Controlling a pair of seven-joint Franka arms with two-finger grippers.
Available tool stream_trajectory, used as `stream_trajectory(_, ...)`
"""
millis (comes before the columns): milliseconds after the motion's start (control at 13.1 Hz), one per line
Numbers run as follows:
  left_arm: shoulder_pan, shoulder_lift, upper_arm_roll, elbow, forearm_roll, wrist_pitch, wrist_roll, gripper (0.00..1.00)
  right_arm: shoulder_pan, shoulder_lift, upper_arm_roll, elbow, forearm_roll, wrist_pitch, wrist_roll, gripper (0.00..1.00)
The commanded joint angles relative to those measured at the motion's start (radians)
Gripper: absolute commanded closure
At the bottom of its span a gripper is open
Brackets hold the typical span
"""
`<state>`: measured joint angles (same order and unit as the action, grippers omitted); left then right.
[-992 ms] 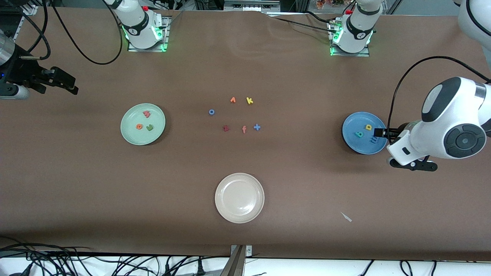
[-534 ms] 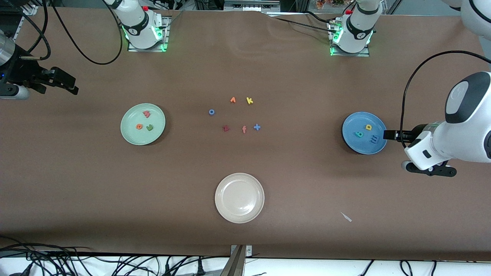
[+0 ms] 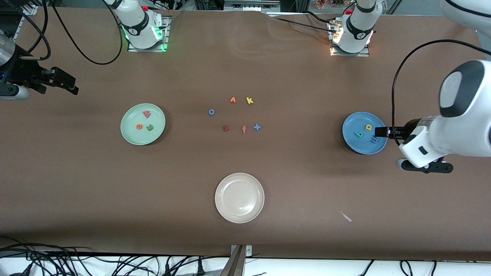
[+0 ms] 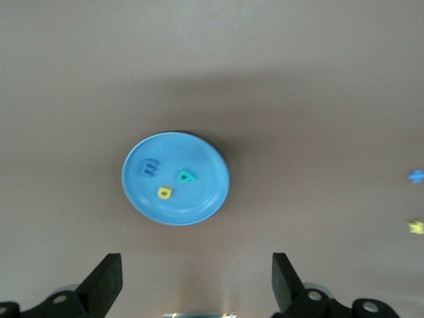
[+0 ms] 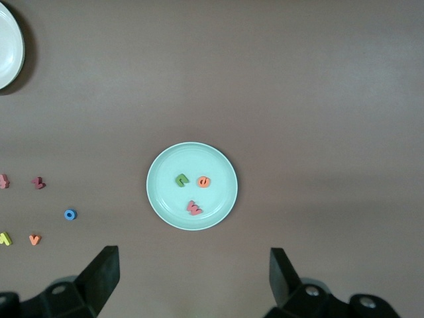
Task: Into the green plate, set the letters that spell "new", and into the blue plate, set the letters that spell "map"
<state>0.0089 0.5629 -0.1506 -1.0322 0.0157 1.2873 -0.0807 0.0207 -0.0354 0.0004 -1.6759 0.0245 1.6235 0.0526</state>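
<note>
Hovering at the frame's right edge, the left gripper hangs over the blue plate, fingers spread and empty. On that plate lie the blue m, teal a and yellow p. The right gripper, upper left, waits spread. The green plate, left of centre, holds the green n, orange e and red w.

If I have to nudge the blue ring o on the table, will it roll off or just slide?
The blue ring o lies flat on the brown table, so it will probably slide rather than roll. It is tiny beside the cream-white plate, so likely very light: a push may skid it toward the dark red z.
</note>
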Motion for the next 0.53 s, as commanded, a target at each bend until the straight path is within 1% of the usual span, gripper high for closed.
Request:
stream_trajectory(0, -0.01, -0.099, 0.046, -0.104, -0.065, 0.084, 0.044, 0.01, -0.008, 0.008, 0.004, 0.024, -0.008, -0.01, -0.008, 0.0)
stream_trajectory(153, -0.01, -0.188, 0.046, -0.248, -0.066, 0.196, 0.08, 0.01, -0.007, 0.008, 0.004, 0.025, -0.009, -0.007, -0.008, 0.0)
stream_trajectory(305, -0.01, -0.242, 0.048, -0.343, -0.066, 0.25, 0.131, 0.01, -0.008, 0.008, 0.004, 0.025, -0.009, -0.008, -0.011, 0.0)
stream_trajectory(458, -0.021, -0.306, 0.054, -0.461, -0.066, 0.357, 0.133, 0.01, -0.01, 0.008, 0.003, 0.028, -0.011, -0.007, -0.011, 0.0)
